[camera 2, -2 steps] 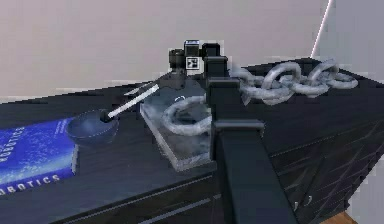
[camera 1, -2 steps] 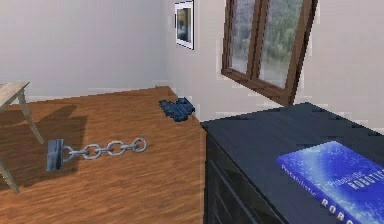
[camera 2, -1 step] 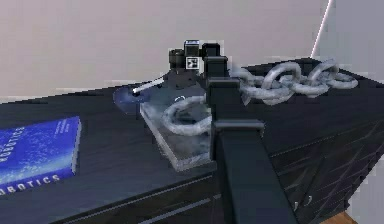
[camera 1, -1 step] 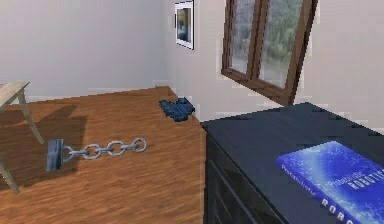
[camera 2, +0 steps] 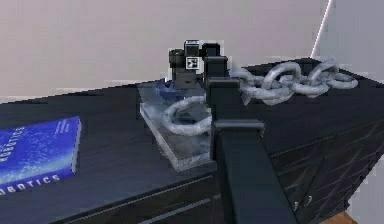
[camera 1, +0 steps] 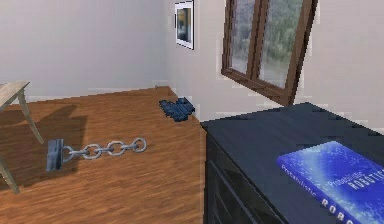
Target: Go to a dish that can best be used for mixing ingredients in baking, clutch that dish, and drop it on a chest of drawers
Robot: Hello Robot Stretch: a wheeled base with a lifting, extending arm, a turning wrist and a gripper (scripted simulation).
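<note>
Release low over chest of drawers (camera 2: 105, 102), clear of blue book (camera 2: 35, 150) and chain (camera 2: 300, 78); end effector's (camera 2: 178, 62) hold impossible to tell.

- The arm (camera 2: 246, 168) is a dark, almost black square bar with flat faces and straight edges.
- Partway along it toward the hand, a wider blocky collar (camera 2: 238, 127) of the same dark colour steps out around the bar, and past the collar the bar runs narrower.
- Just beside the hand (camera 2: 176, 66) sits one small white square (camera 2: 191, 62), printed with blocky black marks.
- The hand itself is a small dark body, matte like the arm.
</note>
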